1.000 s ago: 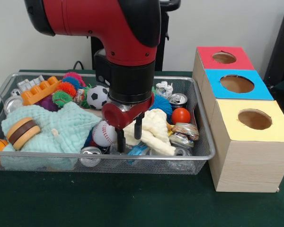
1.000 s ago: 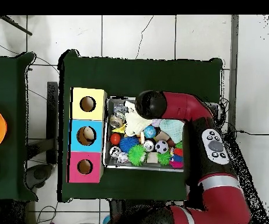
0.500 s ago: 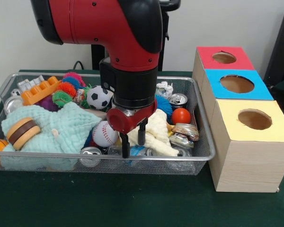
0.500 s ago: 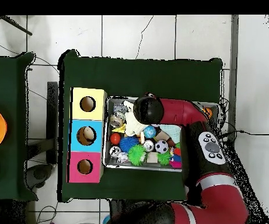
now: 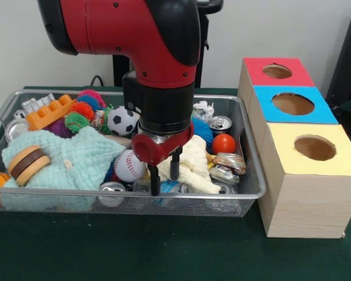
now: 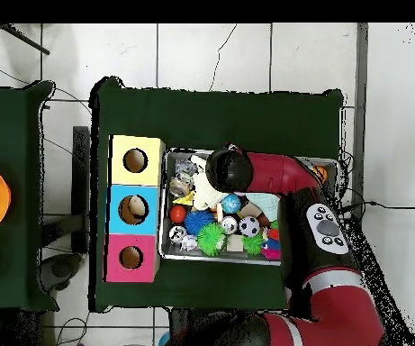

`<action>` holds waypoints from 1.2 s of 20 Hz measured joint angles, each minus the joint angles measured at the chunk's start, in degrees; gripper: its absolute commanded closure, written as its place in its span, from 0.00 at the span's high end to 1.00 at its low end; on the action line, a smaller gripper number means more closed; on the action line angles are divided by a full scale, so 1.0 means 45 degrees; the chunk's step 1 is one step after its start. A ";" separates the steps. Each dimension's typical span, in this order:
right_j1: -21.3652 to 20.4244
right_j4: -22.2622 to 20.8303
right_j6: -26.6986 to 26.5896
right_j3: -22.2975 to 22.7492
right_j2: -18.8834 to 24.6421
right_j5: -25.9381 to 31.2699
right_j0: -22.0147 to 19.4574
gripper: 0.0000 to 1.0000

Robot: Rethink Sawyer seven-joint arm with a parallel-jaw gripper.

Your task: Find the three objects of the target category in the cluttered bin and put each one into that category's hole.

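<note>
The scene is taken from two cameras: the front view is set low and close across the green surface (image 5: 181, 252), so that the wire bin (image 5: 253, 175) fills the middle and left of the frame and the row of three boxes (image 5: 304, 193) the right. The overhead view is set high, looking straight down and from much farther off, so that the bin (image 6: 164, 207) and boxes (image 6: 113, 209) are seen small at the centre with tiled floor (image 6: 211, 54) around the surface. Bin, boxes and arm (image 5: 140, 35) are shared by both views, turned half round between them.
</note>
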 measured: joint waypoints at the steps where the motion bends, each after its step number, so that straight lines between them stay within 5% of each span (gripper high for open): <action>1: 0.0003 0.0000 0.0000 -0.0002 0.0002 0.0000 0.0000 1.00; 24: 0.0012 0.0005 0.0000 0.0048 0.0018 -0.0205 -0.0041 1.00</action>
